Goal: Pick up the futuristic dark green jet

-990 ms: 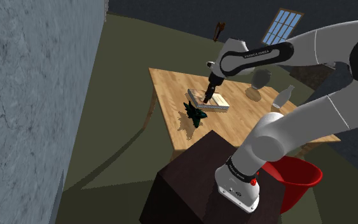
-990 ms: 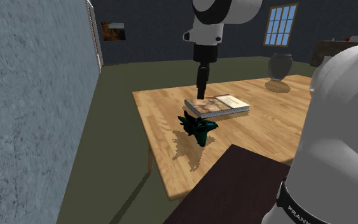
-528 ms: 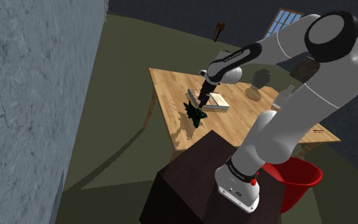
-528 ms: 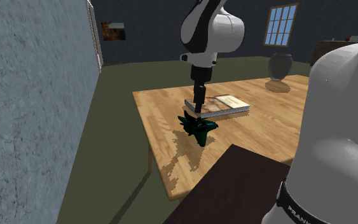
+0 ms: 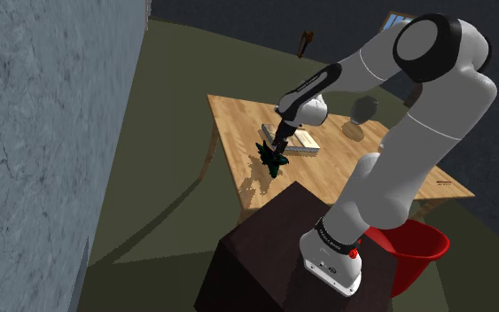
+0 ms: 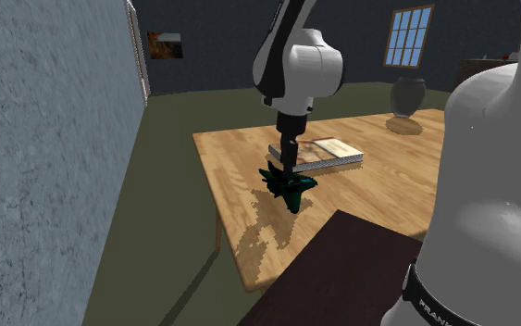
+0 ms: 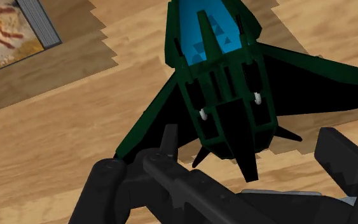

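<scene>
Fingers point(image 7: 104, 191) open: they stand apart, one on each side of the tail end of the dark green jet point(image 7: 225, 83), and neither can be seen pressing on the hull. The jet's blue canopy and nose point away from the gripper point(image 6: 286, 172), which hangs nose-down and low over the jet's rear. Second exterior view, read left to right: grey-blue wall point(image 6: 45, 139) close to the camera; small framed picture point(image 6: 164, 44) on the far dark wall; wooden worktop point(image 6: 240, 222), with the jet lying flat on it near the edge on that view's left; then a closed book point(image 6: 328, 153) lying flat, its near corner just beside the jet but apart from it, as the wrist view confirms. Further right, a dark round vase point(image 6: 406, 93) stands at the worktop's far side, well apart from the jet, and a window point(image 6: 408, 37) shows behind it. In the shoulder view, a red bucket point(image 5: 416, 244) sits on the floor at lower right, beside the arm's base.
</scene>
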Tool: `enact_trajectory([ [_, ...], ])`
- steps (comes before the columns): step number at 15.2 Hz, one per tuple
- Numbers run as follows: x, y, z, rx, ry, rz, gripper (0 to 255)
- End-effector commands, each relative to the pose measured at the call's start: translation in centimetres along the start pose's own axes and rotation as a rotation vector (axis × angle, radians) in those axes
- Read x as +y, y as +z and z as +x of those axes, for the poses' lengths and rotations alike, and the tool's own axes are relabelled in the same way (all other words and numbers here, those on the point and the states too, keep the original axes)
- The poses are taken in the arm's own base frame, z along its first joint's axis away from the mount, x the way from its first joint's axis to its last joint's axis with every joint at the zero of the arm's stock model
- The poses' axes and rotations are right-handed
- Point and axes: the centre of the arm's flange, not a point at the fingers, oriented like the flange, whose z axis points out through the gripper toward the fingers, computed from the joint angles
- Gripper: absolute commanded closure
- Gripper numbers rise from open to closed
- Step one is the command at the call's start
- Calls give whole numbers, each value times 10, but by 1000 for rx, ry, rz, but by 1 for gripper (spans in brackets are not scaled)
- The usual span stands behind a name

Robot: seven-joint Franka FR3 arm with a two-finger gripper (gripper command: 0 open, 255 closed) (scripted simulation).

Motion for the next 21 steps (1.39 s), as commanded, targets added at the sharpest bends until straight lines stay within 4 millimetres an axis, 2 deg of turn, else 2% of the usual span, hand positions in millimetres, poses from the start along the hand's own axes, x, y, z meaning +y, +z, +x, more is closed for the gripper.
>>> enact_trajectory([
  [1, 0, 3, -1, 1, 1, -1, 0],
  [2, 1, 3, -1, 1, 1, -1, 255],
  [11, 0, 3, -1, 1, 1, -1, 255],
  [21, 1, -49, 4, 1, 1, -1, 255],
])
